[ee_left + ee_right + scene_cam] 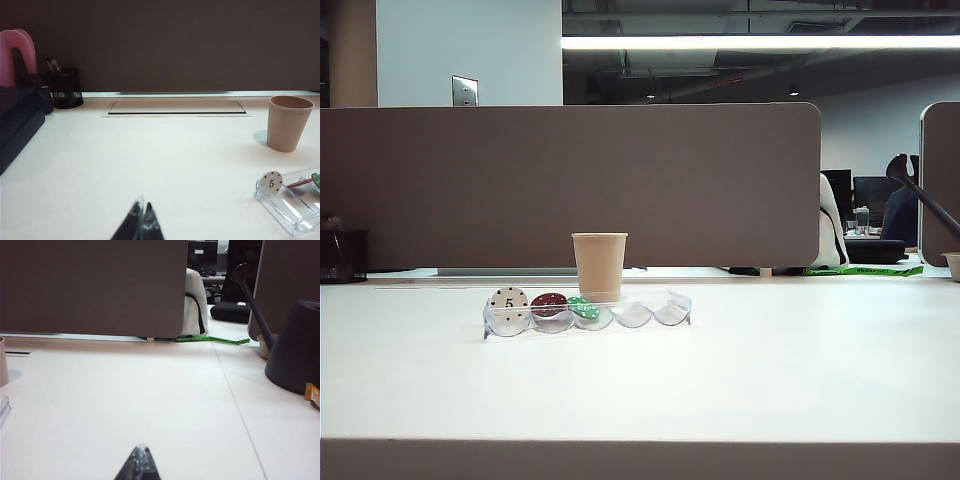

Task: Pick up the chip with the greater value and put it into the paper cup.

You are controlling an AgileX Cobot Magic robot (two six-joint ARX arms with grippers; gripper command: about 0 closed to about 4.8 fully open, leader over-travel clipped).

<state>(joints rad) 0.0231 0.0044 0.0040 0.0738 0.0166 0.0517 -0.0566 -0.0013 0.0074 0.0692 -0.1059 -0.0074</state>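
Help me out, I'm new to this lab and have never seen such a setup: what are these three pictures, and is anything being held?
It is a two-armed robot at a white table. One picture comes from a camera facing the table; the other two come from cameras on the wrists. Each wrist view shows its own gripper's dark tips: the left gripper and the right gripper, both shut, low over bare table, holding nothing. On the table stands a tan paper cup. In front of it lies a clear plastic chip rack with a white "5" chip, a red chip and a green chip. No blue chip is visible.
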